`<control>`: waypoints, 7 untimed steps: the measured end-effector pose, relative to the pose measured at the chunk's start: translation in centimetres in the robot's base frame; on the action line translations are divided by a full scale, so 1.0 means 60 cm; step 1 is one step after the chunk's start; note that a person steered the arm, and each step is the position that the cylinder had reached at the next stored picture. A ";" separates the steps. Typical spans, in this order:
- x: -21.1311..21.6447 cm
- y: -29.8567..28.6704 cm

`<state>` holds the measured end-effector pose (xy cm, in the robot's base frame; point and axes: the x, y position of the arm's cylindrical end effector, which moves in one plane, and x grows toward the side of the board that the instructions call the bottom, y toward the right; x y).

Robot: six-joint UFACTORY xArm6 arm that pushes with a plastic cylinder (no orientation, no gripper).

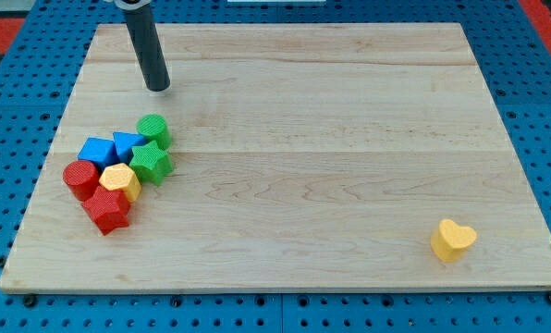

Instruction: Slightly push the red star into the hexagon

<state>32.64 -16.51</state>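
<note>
camera view shows my tip (158,88), a bare rod with no jaws holding nothing, above a tight cluster where the red star (107,210) touches the yellow hexagon (120,180); any firm shove risks scattering the neighbours.

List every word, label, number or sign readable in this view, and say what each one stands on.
None: no readable text in this view.
The wooden board, my tip and the blocks, including the red star, the yellow hexagon and the yellow heart, carry no lettering, numbers or signs.
</note>
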 end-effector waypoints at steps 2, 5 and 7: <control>-0.001 0.002; 0.003 -0.110; 0.195 -0.199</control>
<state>44.33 -28.45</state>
